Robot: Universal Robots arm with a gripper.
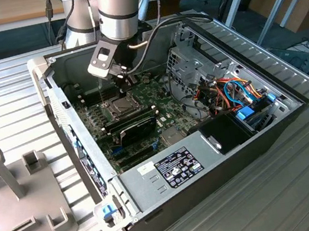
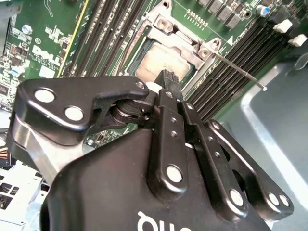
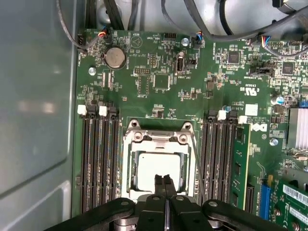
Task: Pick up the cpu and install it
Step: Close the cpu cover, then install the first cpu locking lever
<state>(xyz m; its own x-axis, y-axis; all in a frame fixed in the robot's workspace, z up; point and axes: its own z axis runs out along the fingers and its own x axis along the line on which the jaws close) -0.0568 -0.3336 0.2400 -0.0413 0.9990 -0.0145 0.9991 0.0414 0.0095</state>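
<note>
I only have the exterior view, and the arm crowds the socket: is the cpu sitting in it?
Observer: Yes. In the first wrist view the cpu lies flat inside the socket frame.
Operator: Is the gripper holding anything?
Observer: No. The gripper is shut, with nothing between its fingertips, right above the cpu.
Operator: And the socket lever?
Observer: In the second wrist view the lever slants out from the frame over the memory slots.

The motherboard (image 3: pixel 130 103) is green, the cpu (image 3: pixel 156 168) dull silver-grey, the gripper (image 3: pixel 165 179) black, the table (image 1: pixel 15 104) silver with ridges.
</note>
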